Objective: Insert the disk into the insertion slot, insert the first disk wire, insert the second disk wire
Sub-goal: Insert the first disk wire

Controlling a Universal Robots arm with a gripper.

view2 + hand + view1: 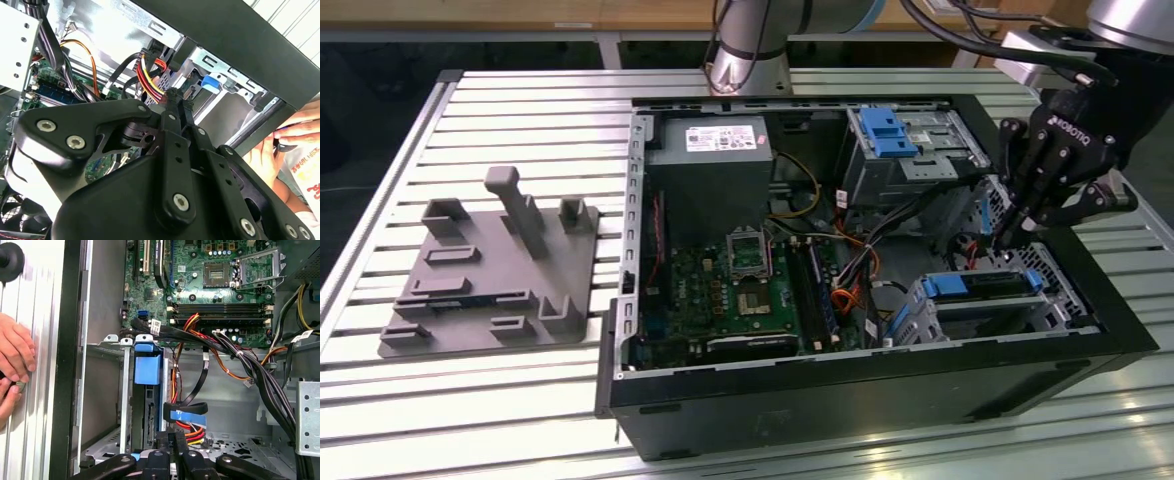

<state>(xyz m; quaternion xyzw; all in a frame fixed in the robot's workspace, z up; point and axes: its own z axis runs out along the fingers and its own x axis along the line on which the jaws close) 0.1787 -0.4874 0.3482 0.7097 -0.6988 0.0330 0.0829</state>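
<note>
The disk (981,285), silver-grey in a bright blue carrier, lies in the insertion slot (1067,305) at the case's corner on the exterior view's right. My gripper (1014,238) hangs just beside the disk's outer end, fingers pointing down. In both wrist views the fingers (164,440) are closed together, and a red, yellow and black wire bundle (150,75) ends right at my gripper (174,95). In the first wrist view my gripper (172,437) faces the disk's blue carrier (147,367), beside a black cable with a blue tab (185,416).
A taller cage with a blue clip (887,130) stands behind the gripper. Motherboard (747,290) and power supply (707,150) fill the case's left half. Loose cables (260,370) run nearby. A person's hand (12,360) rests outside the case wall. A grey fixture plate (487,270) sits at the exterior view's left.
</note>
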